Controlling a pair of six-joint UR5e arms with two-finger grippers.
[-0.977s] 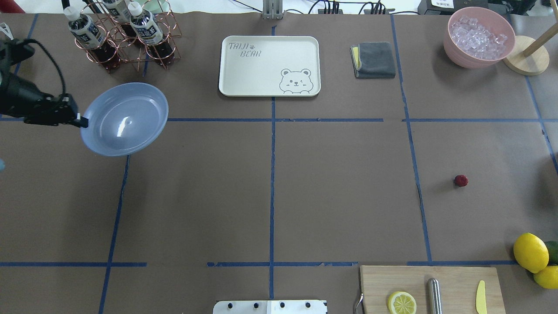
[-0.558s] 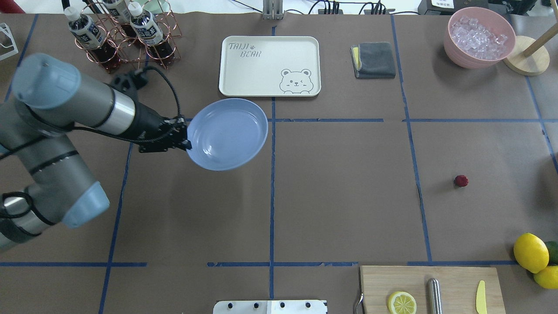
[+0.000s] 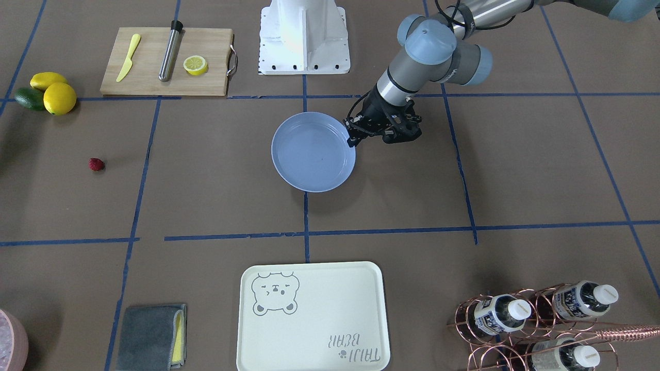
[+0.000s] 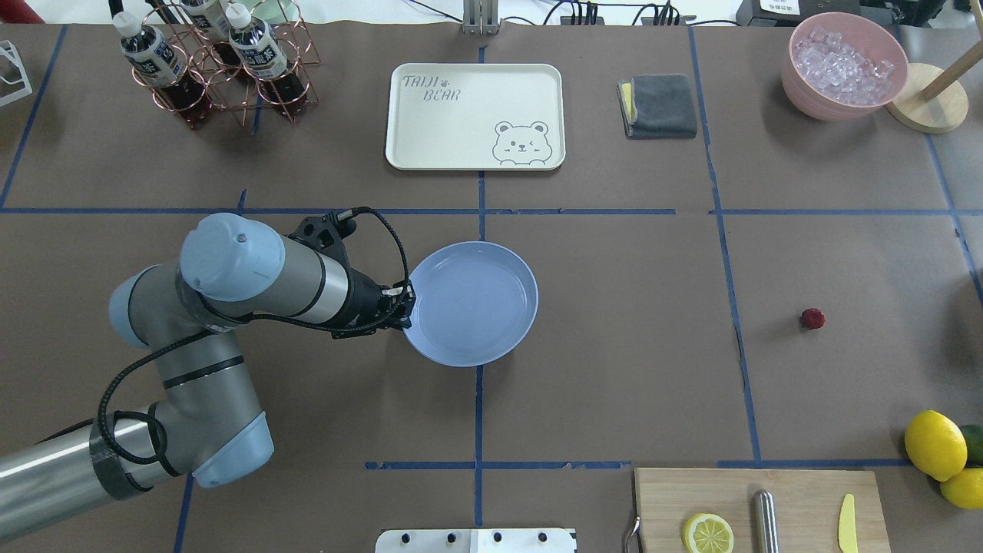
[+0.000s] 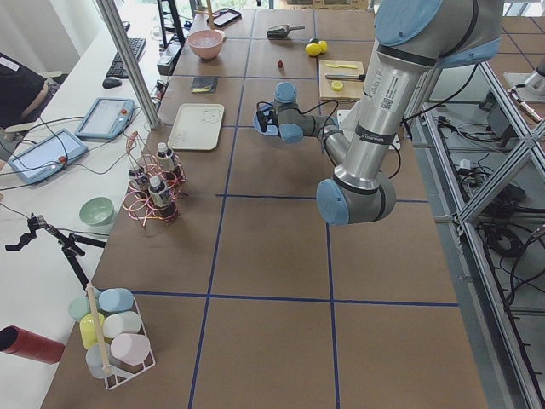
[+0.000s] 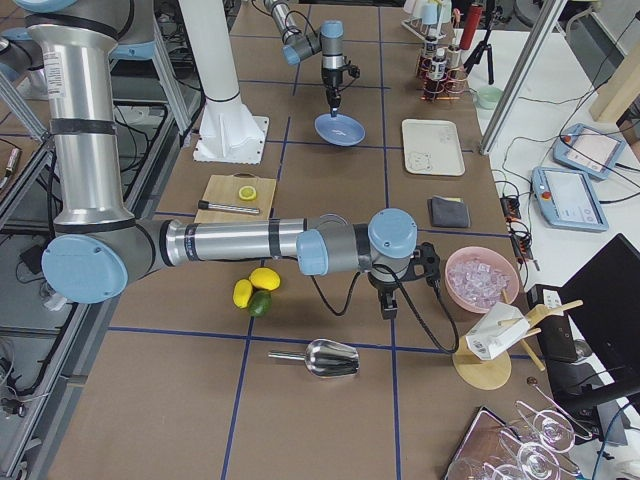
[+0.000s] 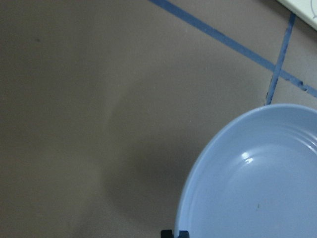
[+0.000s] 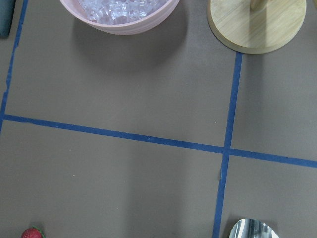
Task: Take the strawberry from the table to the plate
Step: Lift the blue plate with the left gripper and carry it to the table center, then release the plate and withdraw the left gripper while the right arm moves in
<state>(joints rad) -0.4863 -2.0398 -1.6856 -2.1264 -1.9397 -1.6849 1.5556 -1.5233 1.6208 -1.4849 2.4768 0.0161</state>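
- The left gripper (image 4: 403,306) is clamped on the near-left rim of the plate (image 4: 491,315). In the left wrist view a dark fingertip (image 7: 173,233) shows right at that rim.
- A second ago the plate hung at the table's far left, beside the bottle rack (image 4: 223,69). A moment later it was just below the bear tray (image 4: 476,115), left of the centre tape line. Now it sits further toward the robot, across that centre line, in the middle of the table (image 4: 614,369).
- The plate is level and empty, and its shadow falls on the paper beside it.
- More of the left arm is in the overhead view than before, with elbow and forearm stretched out over the table's left half.
- The strawberry (image 4: 812,318) has not moved. It lies alone on the brown paper at the right side, well apart from the plate, between the pink ice bowl (image 4: 843,65) and the lemons (image 4: 935,444).
- The right gripper (image 6: 386,306) hangs above the table near the ice bowl. Whether it is open or closed cannot be told. Its wrist camera catches the strawberry at the bottom-left corner.
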